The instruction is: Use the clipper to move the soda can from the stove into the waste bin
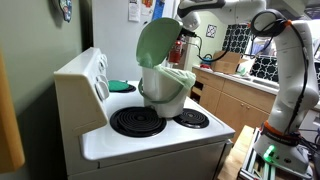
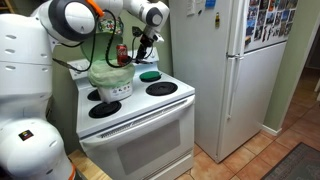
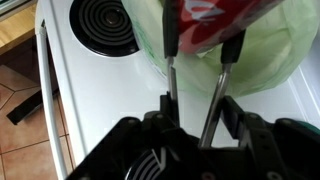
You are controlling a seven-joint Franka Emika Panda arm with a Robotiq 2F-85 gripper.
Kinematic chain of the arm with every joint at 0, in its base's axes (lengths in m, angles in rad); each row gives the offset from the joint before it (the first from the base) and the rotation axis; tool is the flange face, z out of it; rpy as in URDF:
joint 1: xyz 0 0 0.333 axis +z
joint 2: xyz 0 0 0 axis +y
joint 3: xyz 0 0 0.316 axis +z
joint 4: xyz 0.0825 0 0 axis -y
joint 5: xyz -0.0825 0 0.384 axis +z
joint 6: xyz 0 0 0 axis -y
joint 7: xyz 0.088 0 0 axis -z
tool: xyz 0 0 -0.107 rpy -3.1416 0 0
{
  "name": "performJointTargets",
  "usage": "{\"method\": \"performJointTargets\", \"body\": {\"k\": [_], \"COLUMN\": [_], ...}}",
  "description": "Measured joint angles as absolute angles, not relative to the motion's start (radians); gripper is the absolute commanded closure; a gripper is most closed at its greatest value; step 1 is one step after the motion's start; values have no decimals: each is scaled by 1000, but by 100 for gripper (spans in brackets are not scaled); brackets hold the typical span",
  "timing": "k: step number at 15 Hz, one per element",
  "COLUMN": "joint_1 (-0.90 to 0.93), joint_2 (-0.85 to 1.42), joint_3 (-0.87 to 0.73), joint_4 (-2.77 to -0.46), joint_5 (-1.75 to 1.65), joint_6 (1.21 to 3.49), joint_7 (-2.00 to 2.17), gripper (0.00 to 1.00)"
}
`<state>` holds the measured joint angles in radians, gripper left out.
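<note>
The white stove (image 1: 150, 140) shows in both exterior views (image 2: 150, 105). The cream waste bin (image 1: 165, 95) stands on its cooktop with the green lid (image 1: 157, 42) flipped up, and it also shows in an exterior view (image 2: 112, 88). In the wrist view my gripper (image 3: 197, 110) is shut on the metal clipper (image 3: 170, 75). The clipper's two arms pinch the red soda can (image 3: 215, 15) over the light green bag liner (image 3: 262, 50). The can (image 2: 122, 52) hangs just above the bin's opening.
A green round dish (image 2: 150, 75) lies on a rear burner. A white fridge (image 2: 235, 70) stands beside the stove. A wooden counter with cabinets (image 1: 235, 95) lies behind the stove. A black coil burner (image 3: 100, 22) is next to the bin.
</note>
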<state>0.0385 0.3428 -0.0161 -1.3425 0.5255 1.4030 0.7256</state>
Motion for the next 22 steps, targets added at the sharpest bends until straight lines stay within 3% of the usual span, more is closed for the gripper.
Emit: {"method": "performJointTargets", "body": {"k": [6, 11, 12, 13, 16, 17, 18, 19, 20, 21, 22], "joint_1": [58, 68, 68, 69, 69, 69, 69, 69, 69, 69, 69], "joint_2": [382, 407, 412, 416, 420, 422, 424, 426, 428, 429, 431], "joint_3": [-2, 5, 6, 7, 7, 7, 7, 7, 7, 7, 7], "joint_4": [-1295, -1266, -1260, -1256, -1251, -1249, -1245, -1241, -1237, -1235, -1233], "joint_5": [501, 481, 480, 479, 478, 478, 477, 477, 477, 477, 477], "joint_6": [1422, 1426, 1426, 1426, 1426, 1426, 1426, 1426, 1426, 1425, 1425], "joint_7": [738, 744, 745, 746, 746, 747, 747, 748, 748, 748, 748], "gripper": [71, 66, 61, 49, 47, 40, 50, 67, 68, 29, 22]}}
